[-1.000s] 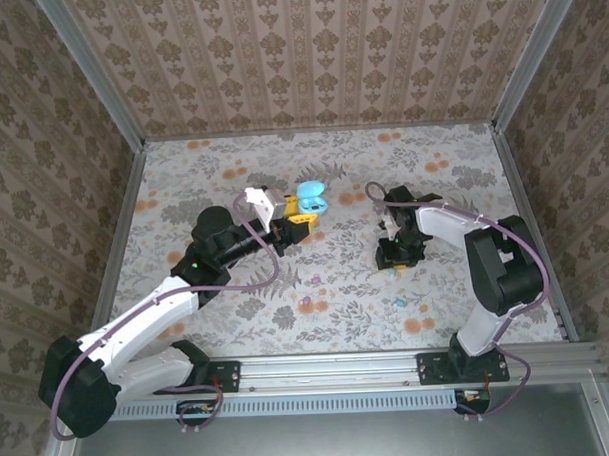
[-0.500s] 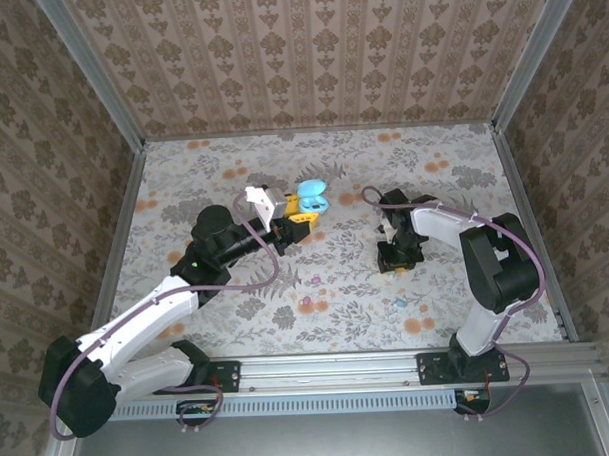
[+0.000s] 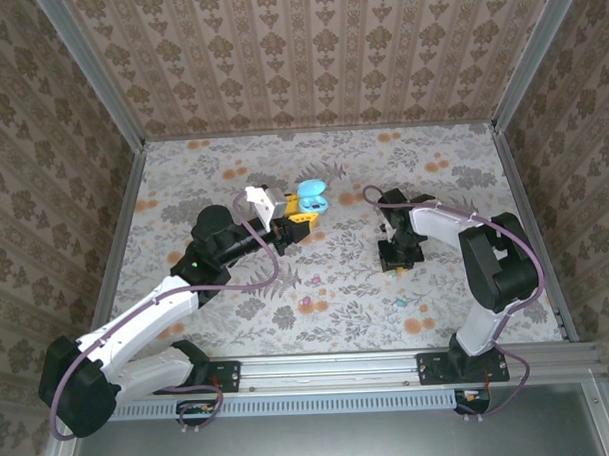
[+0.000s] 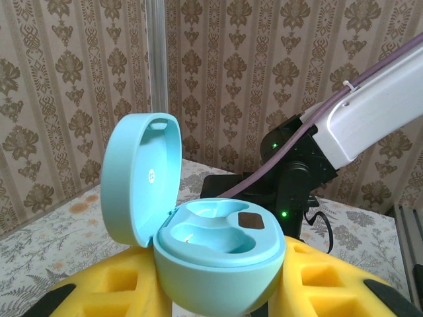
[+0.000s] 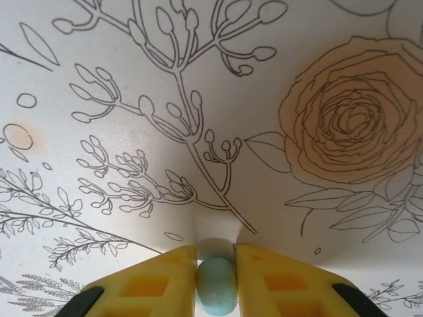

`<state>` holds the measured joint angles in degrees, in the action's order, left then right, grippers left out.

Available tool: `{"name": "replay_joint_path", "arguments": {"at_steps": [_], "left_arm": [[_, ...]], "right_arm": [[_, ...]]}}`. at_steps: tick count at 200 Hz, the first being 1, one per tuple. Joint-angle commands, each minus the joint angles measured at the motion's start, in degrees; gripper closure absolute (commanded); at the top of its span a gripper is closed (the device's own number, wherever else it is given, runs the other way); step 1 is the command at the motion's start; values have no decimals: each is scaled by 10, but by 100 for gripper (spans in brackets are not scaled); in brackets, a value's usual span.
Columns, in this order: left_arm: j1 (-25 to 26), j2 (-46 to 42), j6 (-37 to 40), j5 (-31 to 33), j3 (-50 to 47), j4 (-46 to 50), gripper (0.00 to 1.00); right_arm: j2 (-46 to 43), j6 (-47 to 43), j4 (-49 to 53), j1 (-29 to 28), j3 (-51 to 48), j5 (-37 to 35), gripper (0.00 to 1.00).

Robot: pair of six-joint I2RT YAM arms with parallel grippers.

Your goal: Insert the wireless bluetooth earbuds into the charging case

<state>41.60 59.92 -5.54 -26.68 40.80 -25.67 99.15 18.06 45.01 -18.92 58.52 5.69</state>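
The pastel cyan charging case stands with its lid open and both hollows empty. My left gripper is shut on its lower shell, yellow pads on either side. From above, the case is held over the middle of the cloth by the left gripper. My right gripper points down at the cloth right of centre. In the right wrist view its pads press both sides of a cyan earbud, so the right gripper is shut on it at cloth level.
A pink earbud and a cyan earbud lie on the flowered cloth nearer the arm bases, and another tiny piece lies just above the pink one. Patterned walls enclose the table. The right arm stands to the right of the case.
The right gripper's jaws have closed onto the cyan earbud, and the arm has settled slightly lower. The left arm and the case have not moved.
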Motion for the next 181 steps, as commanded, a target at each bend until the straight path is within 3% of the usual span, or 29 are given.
{"name": "replay_joint_path", "arguments": {"at_steps": [1, 70, 115, 181], "left_arm": [[3, 1, 9, 5, 22, -5, 70], [2, -4, 18, 19, 17, 1, 70], [1, -13, 33, 28, 17, 21, 70], [-7, -10, 36, 17, 31, 39, 71]], "right_arm": [[-23, 60, 47, -13, 28, -52, 80], [-49, 160, 113, -43, 52, -116, 81], [-25, 203, 126, -46, 55, -106, 80], [24, 195, 162, -51, 89, -85, 79]]}}
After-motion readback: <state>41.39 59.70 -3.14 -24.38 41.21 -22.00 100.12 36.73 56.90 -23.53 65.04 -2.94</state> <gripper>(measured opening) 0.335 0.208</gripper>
